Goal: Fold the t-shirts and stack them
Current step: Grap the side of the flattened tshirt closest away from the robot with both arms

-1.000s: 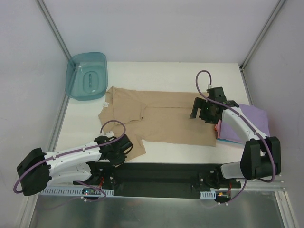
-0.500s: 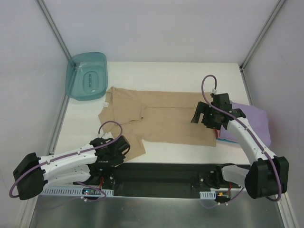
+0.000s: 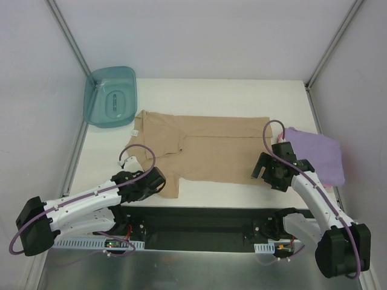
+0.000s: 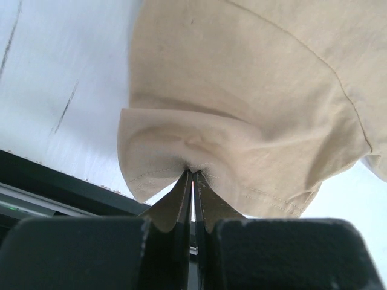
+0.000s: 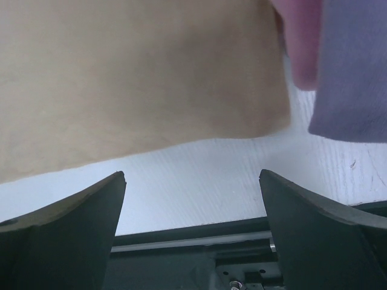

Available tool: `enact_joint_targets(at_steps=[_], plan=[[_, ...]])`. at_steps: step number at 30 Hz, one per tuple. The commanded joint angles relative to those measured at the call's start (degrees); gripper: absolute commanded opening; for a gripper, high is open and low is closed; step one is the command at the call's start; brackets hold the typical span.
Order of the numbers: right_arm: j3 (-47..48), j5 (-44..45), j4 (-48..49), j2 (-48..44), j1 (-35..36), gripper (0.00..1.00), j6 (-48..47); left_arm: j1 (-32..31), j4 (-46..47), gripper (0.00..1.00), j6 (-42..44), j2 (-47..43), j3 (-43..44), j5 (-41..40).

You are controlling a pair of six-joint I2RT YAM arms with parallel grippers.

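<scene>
The tan t-shirt (image 3: pixel 205 148) lies across the middle of the table, its far side folded inward. My left gripper (image 3: pixel 158 181) is shut on its near-left sleeve hem; the left wrist view shows the cloth (image 4: pixel 242 121) pinched and puckered at the jaw tips (image 4: pixel 192 173). My right gripper (image 3: pixel 264 171) is open and empty, low over the table by the shirt's near-right hem corner (image 5: pixel 266 121). The folded lavender shirt (image 3: pixel 314 154) lies at the right edge on the pink one, which shows in the right wrist view (image 5: pixel 302 42) beside the lavender cloth (image 5: pixel 357 66).
A teal translucent tub (image 3: pixel 111 96) stands at the back left corner, just beyond the shirt's collar. The table's near edge and the black base rail (image 3: pixel 199 220) lie right below both grippers. Frame posts rise at the back corners.
My right gripper moved from over the shirt's right side toward the near edge, down to the hem corner. My left gripper shifted slightly, still gripping the sleeve, which has bunched a little.
</scene>
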Motion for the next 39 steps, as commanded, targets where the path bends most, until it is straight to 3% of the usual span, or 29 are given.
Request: enact_joint_targets(at_steps=[1,3,7,11,16,20,24,29,34,39], plan=[[-3.0,5.6,2.6,1.7,-0.5,0.98,6.7,0.4,-1.4,0.0,2.3,-1.0,2.1,-3.8],[-4.8,5.9,6.3,3.2,-1.1,0.99,8.0,0.4,-1.4,0.0,2.3,-1.5,2.0,-4.3],[-6.3,7.8,11.3,5.4,-1.6,0.77,11.5,0.4,-1.5,0.0,1.8,-2.2,2.0,-4.9],[-6.6,9.6,13.7,7.2,-1.7,0.68,12.7,0.4,-1.5,0.0,1.3,-2.4,2.0,-5.8],[-6.8,11.5,15.0,8.5,-1.8,0.48,12.9,0.4,-1.4,0.0,0.5,-2.6,2.1,-7.4],[-6.3,12.6,15.4,10.1,-1.7,0.37,12.4,0.5,-1.3,0.0,1.2,-2.4,3.0,-8.7],[-5.7,12.7,15.9,10.2,-1.7,0.18,11.9,0.6,-1.2,0.0,1.2,-1.5,4.1,-10.2],[-2.8,11.1,14.6,8.9,-1.7,0.01,9.1,0.7,-0.6,0.0,2.2,0.2,6.7,-12.8],[1.9,10.3,13.7,10.3,-1.7,0.01,5.4,4.1,1.5,0.0,4.9,3.1,9.7,-14.3],[6.3,10.5,13.2,12.4,-1.7,0.01,3.7,8.7,7.8,0.0,14.4,7.6,14.8,-14.0]])
